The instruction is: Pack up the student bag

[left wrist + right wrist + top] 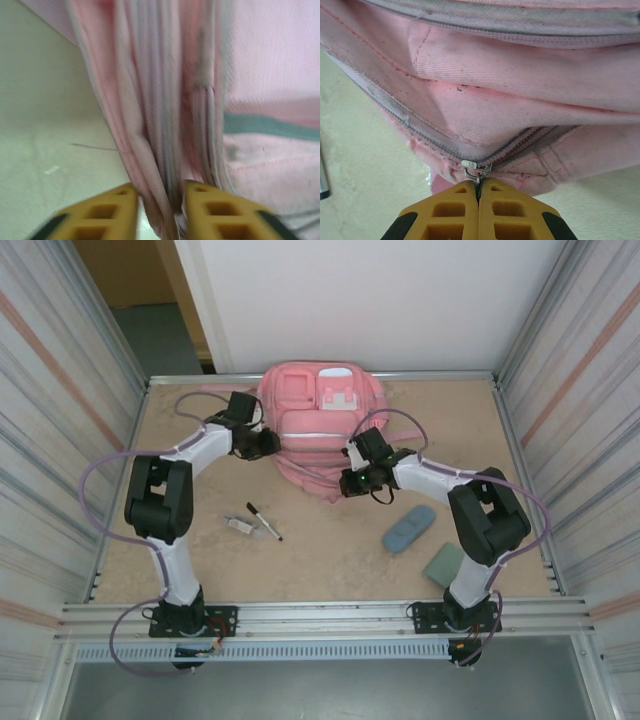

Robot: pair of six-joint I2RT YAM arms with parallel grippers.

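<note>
Pink bag [320, 425] lies flat at the far middle of the counter [330, 560], front pockets up, top edge toward the arms. It looks soft and floppy, light while unpacked, with no stiff walls, so it will sag and slide if tugged from 1 side only. Best holds, by my read: zip pulls, seams, straps or a bunched fold, not the flat panels. Right tool [479, 185] is at the bag's near top edge, fingers pressed together and pinched on the metal zip pull [476, 169] of the main zip, which looks mostly closed there. Left tool [160, 194] is at the bag's left side, its 2 fingers apart, with a hanging fold [165, 125] of pink fabric between them. The fold brushes the right-hand finger, and a slit of light shows by the other, so it reads as not clamped. Likely step: opening the zip, with 1 side braced. Risk: the whole bag drags along instead of the zip running. Pen [265, 522] and blue-grey pencil case [410, 528] lie on the counter nearer the arms, apart from the bag, not yet packed.
</note>
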